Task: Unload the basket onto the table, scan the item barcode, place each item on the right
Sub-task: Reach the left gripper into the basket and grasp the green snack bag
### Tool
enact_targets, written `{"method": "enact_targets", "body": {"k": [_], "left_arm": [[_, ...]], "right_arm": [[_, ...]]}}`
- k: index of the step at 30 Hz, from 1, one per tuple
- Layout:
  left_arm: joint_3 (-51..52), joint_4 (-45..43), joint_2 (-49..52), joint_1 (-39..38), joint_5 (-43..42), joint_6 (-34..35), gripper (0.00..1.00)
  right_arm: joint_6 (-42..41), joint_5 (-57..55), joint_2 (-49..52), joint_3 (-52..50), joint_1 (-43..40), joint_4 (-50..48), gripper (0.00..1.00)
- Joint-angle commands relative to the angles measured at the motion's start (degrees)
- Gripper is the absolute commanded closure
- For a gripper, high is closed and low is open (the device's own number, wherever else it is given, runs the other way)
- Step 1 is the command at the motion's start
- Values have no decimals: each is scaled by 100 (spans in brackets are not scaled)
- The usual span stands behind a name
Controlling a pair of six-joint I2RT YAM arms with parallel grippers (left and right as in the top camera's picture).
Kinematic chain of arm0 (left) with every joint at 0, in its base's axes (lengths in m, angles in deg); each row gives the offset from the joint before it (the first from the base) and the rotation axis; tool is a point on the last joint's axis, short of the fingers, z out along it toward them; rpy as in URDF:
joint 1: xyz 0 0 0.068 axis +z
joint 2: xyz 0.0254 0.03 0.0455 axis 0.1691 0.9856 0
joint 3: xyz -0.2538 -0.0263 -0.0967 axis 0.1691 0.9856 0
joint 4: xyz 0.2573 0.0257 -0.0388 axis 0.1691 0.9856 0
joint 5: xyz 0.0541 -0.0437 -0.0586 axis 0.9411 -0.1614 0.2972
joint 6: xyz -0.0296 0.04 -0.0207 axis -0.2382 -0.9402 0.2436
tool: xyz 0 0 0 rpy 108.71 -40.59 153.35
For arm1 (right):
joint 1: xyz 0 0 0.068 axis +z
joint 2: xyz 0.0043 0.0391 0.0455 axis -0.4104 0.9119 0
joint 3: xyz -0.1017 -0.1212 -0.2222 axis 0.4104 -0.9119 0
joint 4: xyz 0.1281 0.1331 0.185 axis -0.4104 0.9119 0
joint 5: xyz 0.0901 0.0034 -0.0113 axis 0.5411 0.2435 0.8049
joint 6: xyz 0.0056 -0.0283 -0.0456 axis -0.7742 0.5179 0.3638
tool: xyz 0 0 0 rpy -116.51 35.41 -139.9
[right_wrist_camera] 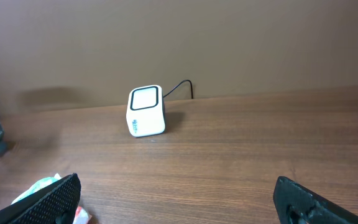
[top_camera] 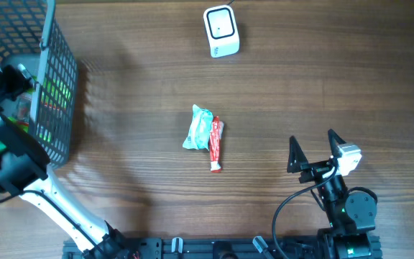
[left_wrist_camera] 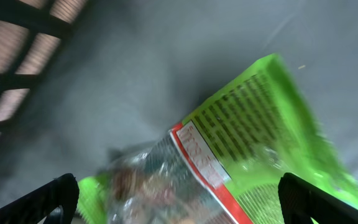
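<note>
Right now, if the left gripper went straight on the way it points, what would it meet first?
Probably the green packet in the basket, dead ahead of the open left gripper; its depth is unclear.

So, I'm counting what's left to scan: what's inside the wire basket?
In the basket, the open left end effector hovers over a green packet with a clear window and a red-edged label. The arm and basket wall cover the rest, so other items cannot be seen.

Blurred in the left wrist view: green packet point(left_wrist_camera: 272, 137), print unreadable, cut off at bottom and right edges. Cropped at the overhead's left edge: basket point(top_camera: 56, 86), contents possibly packets behind mesh. Half hidden bottom-left in the right wrist view: teal packet point(right_wrist_camera: 37, 185).
</note>
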Motion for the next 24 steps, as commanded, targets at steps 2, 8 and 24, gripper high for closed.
{"method": "enact_targets", "body": {"k": [2, 8, 24], "left_arm": [[116, 63, 417, 22, -136, -232, 0], [903, -273, 444, 22, -136, -232, 4], [-1215, 227, -1250, 26, -109, 979, 96]], "right_arm": [[-37, -85, -15, -4, 11, -33, 0], [-37, -83, -15, -4, 11, -33, 0], [-35, -85, -15, -4, 11, -33, 0]]}}
